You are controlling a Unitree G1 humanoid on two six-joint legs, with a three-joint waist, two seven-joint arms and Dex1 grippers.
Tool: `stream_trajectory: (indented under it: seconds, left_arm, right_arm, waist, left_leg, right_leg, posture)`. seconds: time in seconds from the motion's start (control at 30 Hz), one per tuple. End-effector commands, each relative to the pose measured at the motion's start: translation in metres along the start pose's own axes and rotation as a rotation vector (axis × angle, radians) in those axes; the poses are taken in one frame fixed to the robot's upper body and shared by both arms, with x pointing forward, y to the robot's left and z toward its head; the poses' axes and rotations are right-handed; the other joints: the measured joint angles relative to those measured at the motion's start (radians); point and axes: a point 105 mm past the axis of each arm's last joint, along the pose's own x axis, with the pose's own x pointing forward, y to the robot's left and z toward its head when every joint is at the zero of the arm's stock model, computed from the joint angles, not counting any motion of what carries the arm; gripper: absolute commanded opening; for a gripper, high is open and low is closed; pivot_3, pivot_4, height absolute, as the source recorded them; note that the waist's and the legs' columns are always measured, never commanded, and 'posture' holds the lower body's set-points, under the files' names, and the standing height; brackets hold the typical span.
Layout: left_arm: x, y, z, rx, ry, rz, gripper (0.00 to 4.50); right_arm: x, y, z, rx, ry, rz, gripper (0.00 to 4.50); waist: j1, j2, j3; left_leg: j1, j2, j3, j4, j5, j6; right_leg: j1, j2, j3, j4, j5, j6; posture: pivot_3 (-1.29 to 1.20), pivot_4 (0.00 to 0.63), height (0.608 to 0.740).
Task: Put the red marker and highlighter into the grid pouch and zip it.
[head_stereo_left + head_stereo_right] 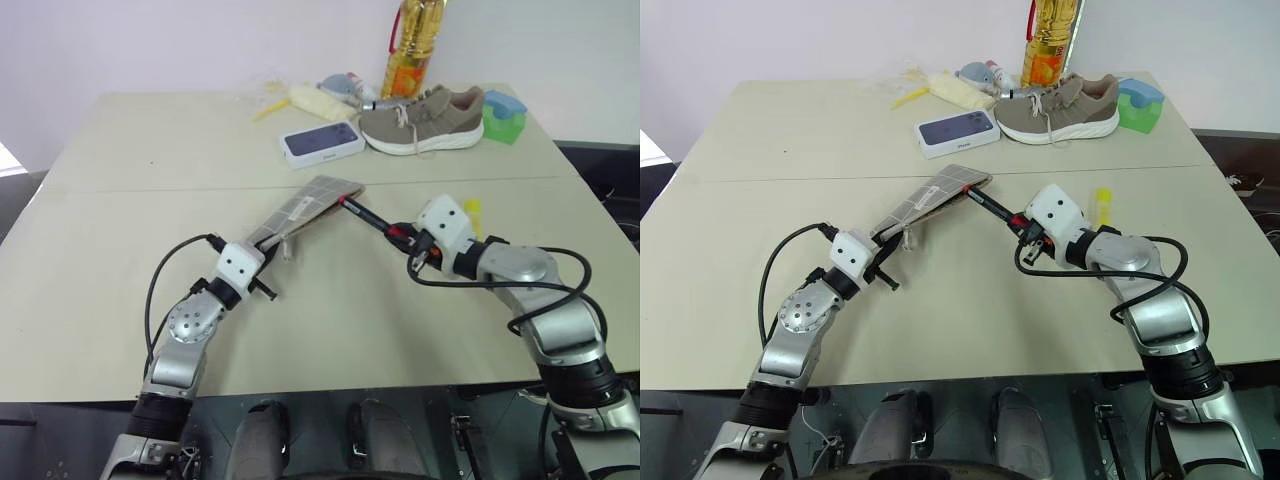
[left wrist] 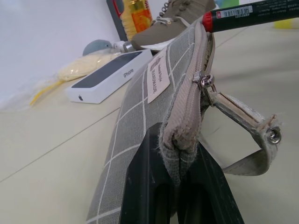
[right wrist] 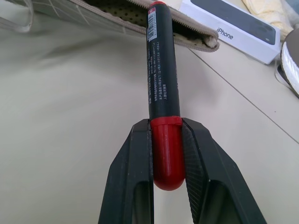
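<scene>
The grid pouch (image 1: 305, 207) is grey with white lines and a white label (image 2: 158, 77). It is lifted off the table at a slant, and my left gripper (image 1: 268, 258) is shut on its near end. Its zipper (image 2: 202, 80) stands open, with a strap loop (image 2: 252, 140) hanging beside it. My right gripper (image 3: 166, 123) is shut on the red cap of the red marker (image 3: 161, 70). The marker's black body points at the pouch, its far tip right at the open mouth. The yellow highlighter (image 1: 472, 210) lies on the table just beyond my right gripper.
At the back of the table are a white phone box with a dark top (image 1: 322, 140), a beige shoe (image 1: 420, 120), an oil bottle (image 1: 410, 45), a green and blue container (image 1: 503, 115) and a pale yellow bag (image 1: 315, 100).
</scene>
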Motion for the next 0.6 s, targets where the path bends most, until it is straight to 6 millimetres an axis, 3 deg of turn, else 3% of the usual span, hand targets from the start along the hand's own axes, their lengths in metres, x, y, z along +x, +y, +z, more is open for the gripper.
stream_trajectory:
  seconds: [0.03, 0.43, 0.6]
  left_arm:
    - [0.002, 0.002, 0.017, 0.016, -0.070, 0.000, 0.00]
    - [0.000, -0.010, 0.025, 0.024, -0.103, -0.108, 0.00]
    - [-0.001, -0.017, 0.032, 0.040, -0.122, -0.174, 0.00]
  right_arm:
    - [0.000, -0.003, 0.015, -0.069, -0.038, -0.007, 0.31]
    - [0.002, 0.019, 0.024, -0.321, -0.004, 0.116, 0.31]
    - [0.006, 0.030, 0.030, -0.644, 0.026, 0.202, 0.31]
  waist:
    - [0.000, 0.000, 0.000]
    - [0.000, 0.000, 0.000]
    - [-0.001, 0.000, 0.000]
  left_leg:
    - [0.000, 0.000, 0.000, 0.000, 0.000, 0.000]
    - [0.000, 0.000, 0.000, 0.000, 0.000, 0.000]
    - [0.000, 0.000, 0.000, 0.000, 0.000, 0.000]
  right_leg:
    - [0.000, 0.000, 0.000, 0.000, 0.000, 0.000]
    - [0.000, 0.000, 0.000, 0.000, 0.000, 0.000]
    - [0.000, 0.000, 0.000, 0.000, 0.000, 0.000]
  posture:
    - [0.00, 0.150, 0.724]
    - [0.00, 0.150, 0.724]
    - [0.00, 0.150, 0.724]
